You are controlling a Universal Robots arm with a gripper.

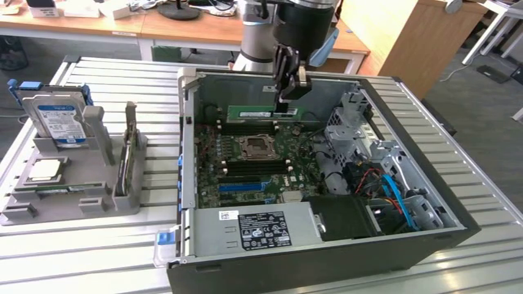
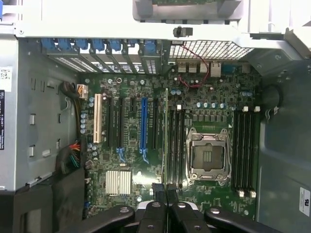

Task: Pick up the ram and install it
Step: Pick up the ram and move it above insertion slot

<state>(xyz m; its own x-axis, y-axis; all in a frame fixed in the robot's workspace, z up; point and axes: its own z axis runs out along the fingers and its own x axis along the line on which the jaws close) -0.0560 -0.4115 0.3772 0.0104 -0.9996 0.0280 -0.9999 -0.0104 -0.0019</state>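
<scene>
Closest to the wrist camera are the fingers [image 2: 157, 190], clenched on one end of the ram [image 2: 166, 141]. From there I see it edge-on, as a thin green strip running away from them.

I take the CPU socket [image 2: 209, 155] as my landmark, an open silver frame in the middle of the motherboard [image 2: 131, 160]. The ram hangs just beside the socket, lined up along the bank of black memory slots [image 2: 176, 141] on that side. A second bank of slots [image 2: 245, 150] lies on the socket's opposite side. I cannot tell from either view whether the stick's lower edge touches a slot.

Further from the socket, past the ram, I see a blue expansion slot [image 2: 143, 124], then a white one [image 2: 97, 125]. A small ribbed silver heat sink [image 2: 118, 182] sits near them.

In the exterior view the stick hangs level and broadside to me, its pale label showing. It is held high above the near side of the socket, and is gripped at its end on the exterior view's right.

The computer case [image 1: 457, 226] lies open on a slatted metal bench [image 1: 98, 257]. On the near side of the socket sits the power supply [image 1: 253, 229] with its black label. To the exterior view's right of the socket are blue and red cables [image 1: 392, 190].

Well away from the socket to the exterior view's left, outside the case, a grey holder [image 1: 122, 202] stands on the bench. It carries an upright blue-labelled hard drive [image 1: 56, 119], with a square silver CPU chip [image 1: 48, 170] lying flat in front of it.
</scene>
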